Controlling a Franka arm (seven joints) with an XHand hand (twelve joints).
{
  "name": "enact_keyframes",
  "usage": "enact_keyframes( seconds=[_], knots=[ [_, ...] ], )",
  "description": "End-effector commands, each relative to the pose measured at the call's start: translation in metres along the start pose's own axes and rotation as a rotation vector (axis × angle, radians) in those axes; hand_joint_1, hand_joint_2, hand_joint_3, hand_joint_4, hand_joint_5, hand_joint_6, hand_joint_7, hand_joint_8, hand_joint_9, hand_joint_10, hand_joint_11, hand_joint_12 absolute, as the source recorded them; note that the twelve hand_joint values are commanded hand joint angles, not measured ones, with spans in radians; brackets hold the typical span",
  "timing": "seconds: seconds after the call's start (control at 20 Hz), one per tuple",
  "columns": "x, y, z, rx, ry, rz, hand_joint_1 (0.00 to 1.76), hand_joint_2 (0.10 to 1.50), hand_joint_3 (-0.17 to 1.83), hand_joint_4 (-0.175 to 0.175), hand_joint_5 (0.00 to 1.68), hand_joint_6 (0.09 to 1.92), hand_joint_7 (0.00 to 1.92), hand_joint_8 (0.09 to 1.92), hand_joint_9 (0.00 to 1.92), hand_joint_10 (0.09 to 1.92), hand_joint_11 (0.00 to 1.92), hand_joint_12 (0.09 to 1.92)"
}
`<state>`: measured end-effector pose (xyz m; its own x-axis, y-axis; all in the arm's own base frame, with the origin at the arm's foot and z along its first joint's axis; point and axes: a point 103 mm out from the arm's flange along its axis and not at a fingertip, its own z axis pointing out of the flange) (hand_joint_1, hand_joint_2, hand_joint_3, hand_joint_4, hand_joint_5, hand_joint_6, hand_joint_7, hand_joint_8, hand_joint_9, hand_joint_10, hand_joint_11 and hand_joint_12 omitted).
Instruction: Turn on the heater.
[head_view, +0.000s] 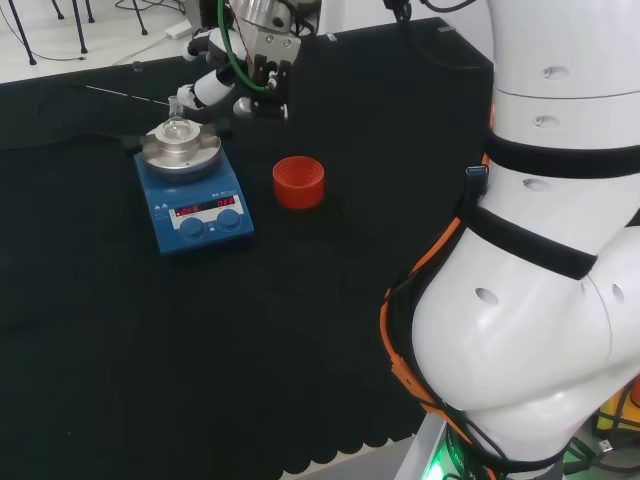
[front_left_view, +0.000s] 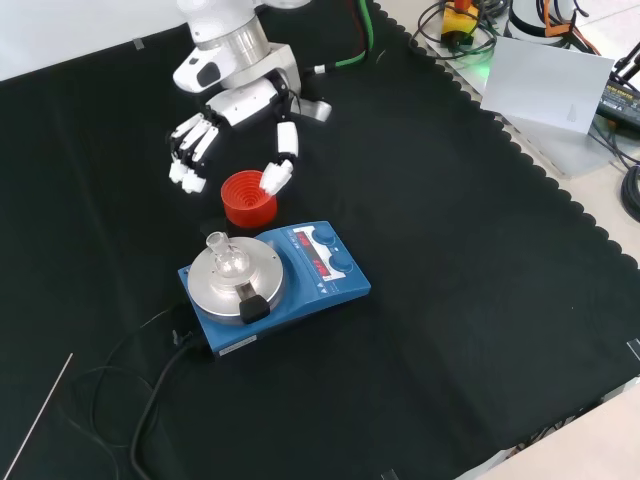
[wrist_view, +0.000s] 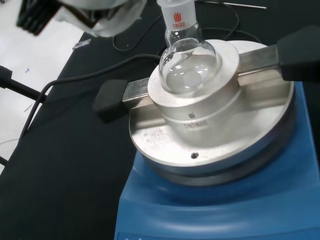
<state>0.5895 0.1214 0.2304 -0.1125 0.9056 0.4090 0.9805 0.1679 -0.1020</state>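
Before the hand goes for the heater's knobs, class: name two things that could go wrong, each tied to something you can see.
1. The knobs sit on the heater's front panel, on the far side from the hand, with the glass flask standing on the metal plate between. Reaching across could knock the flask.
2. The flask's end of the heater is below the relaxed fingers. Coming down here could hit the flask or the heater.

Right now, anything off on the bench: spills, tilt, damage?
Nothing stands out. The round-bottom flask sits upright in the metal block on the blue heater, with no spill on the black cloth. The red ring stand sits empty beside the heater. The hand hangs open above the cloth, touching nothing.
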Motion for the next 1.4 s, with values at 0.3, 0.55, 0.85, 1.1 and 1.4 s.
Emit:
enact_keyframes(
  seconds=[0.3, 0.55, 0.85, 1.1, 1.4],
  knots=[
    [-0.001, -0.048, -0.02, 0.013, -0.045, 0.006, 0.82, 0.59, 0.67, -0.001, 0.41, 0.17, 0.13, 0.53, 0.3, 0.65, 0.0, 1.22],
    [0.001, -0.073, -0.02, 0.051, -0.082, 0.019, 0.82, 0.59, 0.67, 0.009, 0.4, 0.12, 0.2, 0.56, 0.43, 0.66, 0.05, 1.36],
    [0.004, -0.105, -0.018, 0.109, -0.122, 0.052, 0.96, 0.59, 0.77, 0.015, 0.35, 0.09, 0.61, 0.62, 0.89, 0.54, 0.48, 1.3],
    [0.01, -0.128, -0.015, 0.179, -0.141, 0.089, 1.03, 0.59, 0.84, 0.014, 0.33, 0.09, 0.75, 0.62, 1.05, 0.49, 0.68, 1.25],
    [0.022, -0.15, -0.007, 0.229, -0.201, 0.092, 1.04, 0.59, 0.87, 0.011, 0.33, 0.09, 0.82, 0.64, 1.13, 0.47, 0.76, 1.22]
  ],
)
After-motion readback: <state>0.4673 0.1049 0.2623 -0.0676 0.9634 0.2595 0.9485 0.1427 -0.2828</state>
